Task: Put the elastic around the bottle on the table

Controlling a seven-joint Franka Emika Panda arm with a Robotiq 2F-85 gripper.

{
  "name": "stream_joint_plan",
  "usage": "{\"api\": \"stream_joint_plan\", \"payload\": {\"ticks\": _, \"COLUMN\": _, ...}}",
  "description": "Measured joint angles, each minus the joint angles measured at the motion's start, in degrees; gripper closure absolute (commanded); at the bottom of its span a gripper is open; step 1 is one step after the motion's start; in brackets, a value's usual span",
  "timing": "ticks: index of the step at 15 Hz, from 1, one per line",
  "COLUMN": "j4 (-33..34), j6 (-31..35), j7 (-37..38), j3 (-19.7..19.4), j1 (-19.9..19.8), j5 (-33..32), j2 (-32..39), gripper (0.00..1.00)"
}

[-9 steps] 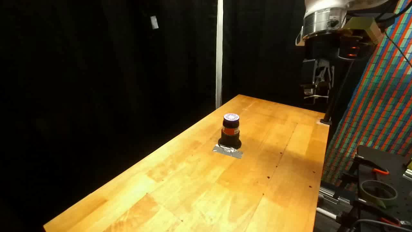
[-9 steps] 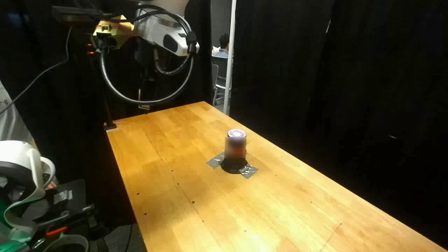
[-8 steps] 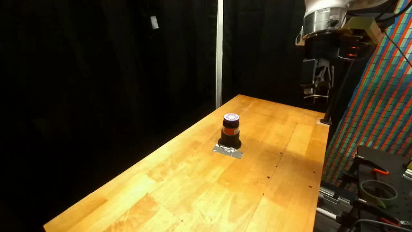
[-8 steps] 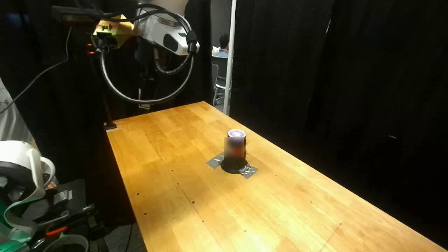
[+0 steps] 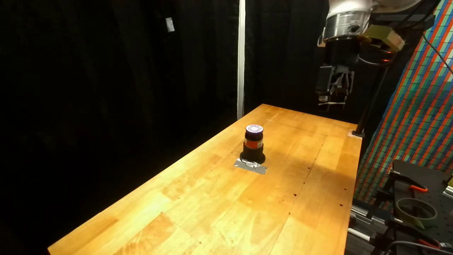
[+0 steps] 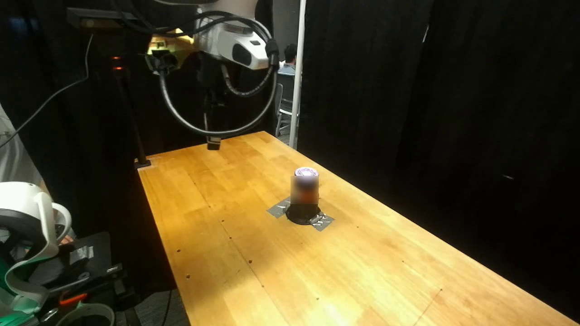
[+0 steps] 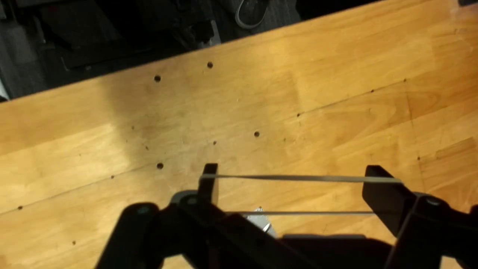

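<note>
elastic: pale, taut, abv wood tbl | btl: dk, orange label, upright on tbl

Strong warm light falls on the counter in both exterior views, paling to glare toward the near end, while a soft shadow dims part of one side and the curtains sink into near-black. In an exterior view a smeared square patch obscures the middle of the bottle, though the rest of that picture is reasonably sharp. The wrist view is duller and slightly soft, a shadow's blurred edge crossing the counter, the wide-spread jaws dark silhouettes, the elastic faintly lit, and the floor very dim.
</note>
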Motion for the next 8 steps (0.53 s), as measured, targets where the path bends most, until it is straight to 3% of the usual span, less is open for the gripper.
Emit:
{"api": "stream_joint_plan", "payload": {"ticks": 5, "j4": 8.22, "j6": 12.51, "j7": 1.24, "j3": -0.15, "j1": -2.21, "j5": -11.9, "j2": 12.59, "gripper": 0.0}}
{"api": "stream_joint_plan", "payload": {"ticks": 8, "j4": 13.97, "j6": 16.97, "j7": 1.32, "j3": -0.43, "j1": -2.28, "j5": -15.28, "j2": 20.85, "gripper": 0.0}}
